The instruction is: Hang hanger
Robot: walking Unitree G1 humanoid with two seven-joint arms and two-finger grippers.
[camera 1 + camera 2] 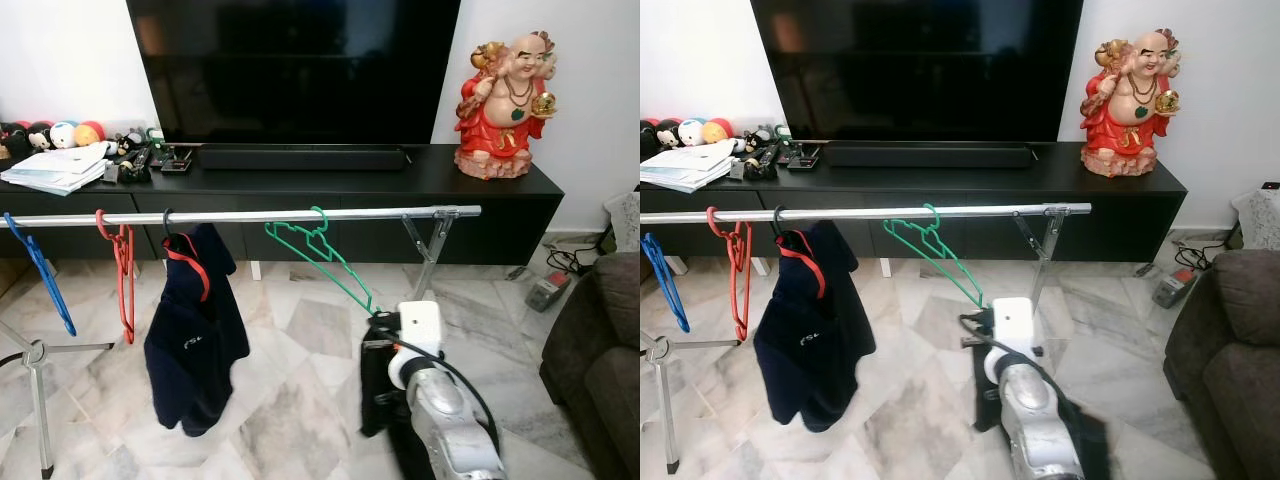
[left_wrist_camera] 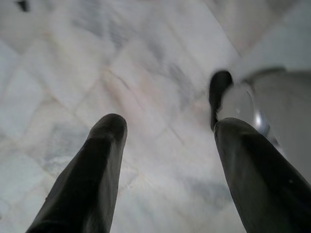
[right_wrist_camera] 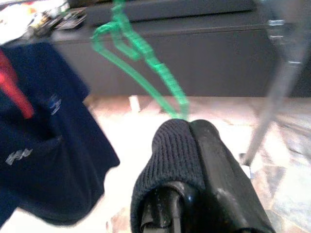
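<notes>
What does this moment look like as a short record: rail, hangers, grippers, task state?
rail: silver bar running across in front of the TV cabinet
hangers on rail: blue, red, one carrying a navy shirt, green
green hanger: hook over the rail, body tilted down toward the right gripper
right gripper: shut on a dark garment, its cloth over one finger
left gripper: open, idle above the marble floor
task state: hook on the rail

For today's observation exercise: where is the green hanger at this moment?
In the left eye view, the green hanger hooks over the silver rail, right of the navy shirt, slanting down to the right end effector, which is shut on a dark garment.
</notes>
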